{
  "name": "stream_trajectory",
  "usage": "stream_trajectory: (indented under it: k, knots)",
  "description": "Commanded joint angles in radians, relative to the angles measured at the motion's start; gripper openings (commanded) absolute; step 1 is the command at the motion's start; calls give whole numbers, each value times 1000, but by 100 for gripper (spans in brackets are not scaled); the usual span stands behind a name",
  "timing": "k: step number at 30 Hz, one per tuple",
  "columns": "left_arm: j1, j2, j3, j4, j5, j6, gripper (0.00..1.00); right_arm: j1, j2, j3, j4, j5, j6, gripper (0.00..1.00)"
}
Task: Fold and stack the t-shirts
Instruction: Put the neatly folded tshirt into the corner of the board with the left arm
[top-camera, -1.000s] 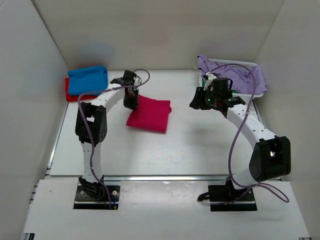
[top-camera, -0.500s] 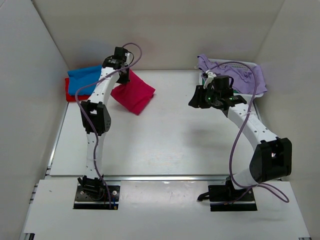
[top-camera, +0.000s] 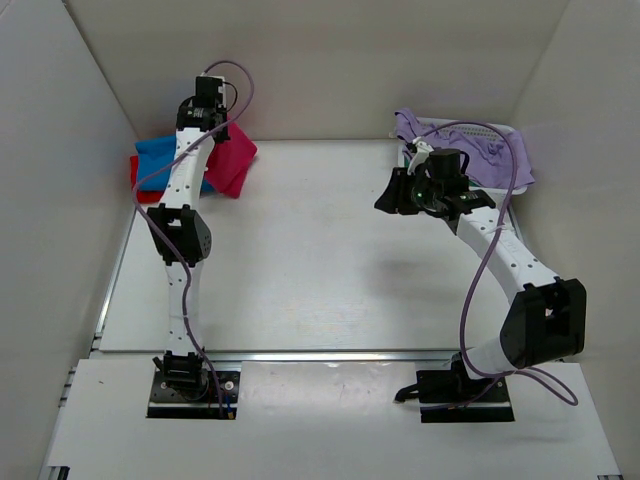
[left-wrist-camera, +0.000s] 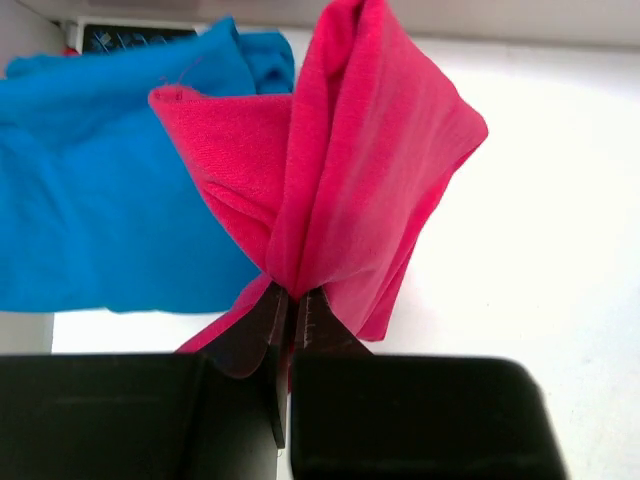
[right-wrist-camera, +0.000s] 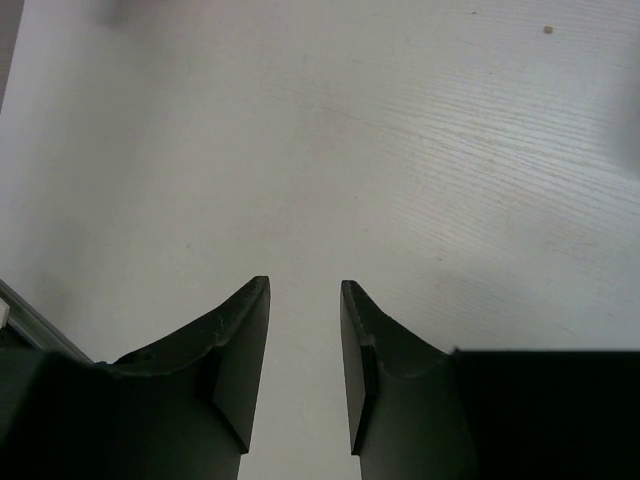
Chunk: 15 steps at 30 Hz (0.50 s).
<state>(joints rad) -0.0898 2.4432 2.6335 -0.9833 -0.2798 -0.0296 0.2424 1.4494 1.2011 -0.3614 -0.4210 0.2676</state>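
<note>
A folded crimson-pink t-shirt (top-camera: 232, 160) (left-wrist-camera: 350, 190) hangs in the air at the back left, pinched at its edge by my left gripper (top-camera: 212, 128) (left-wrist-camera: 293, 295), which is shut on it. Just beyond it lies a folded blue t-shirt (top-camera: 158, 155) (left-wrist-camera: 110, 200) on top of a red t-shirt (top-camera: 135, 170) in the back-left corner. My right gripper (top-camera: 392, 200) (right-wrist-camera: 304, 285) hovers over bare table at the right, open with nothing between its fingers.
A white basket (top-camera: 500, 132) draped with lilac cloth (top-camera: 455, 145) stands at the back right, behind the right arm. White walls close in the table (top-camera: 320, 270) at the left, back and right.
My left gripper has lifted the crimson-pink t-shirt off the table and carried it back and left toward the blue and red pile. The right gripper's jaws have narrowed slightly.
</note>
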Motion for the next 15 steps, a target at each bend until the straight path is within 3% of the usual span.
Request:
stream_trajectory:
  k: [1,15]
  knots:
    - [33,-55,63,77,-32,4,0,11,-4,41,32,-24,24,32]
    - [254,-9,111,133,47,-56,0,54,57,132,-20,17,27,31]
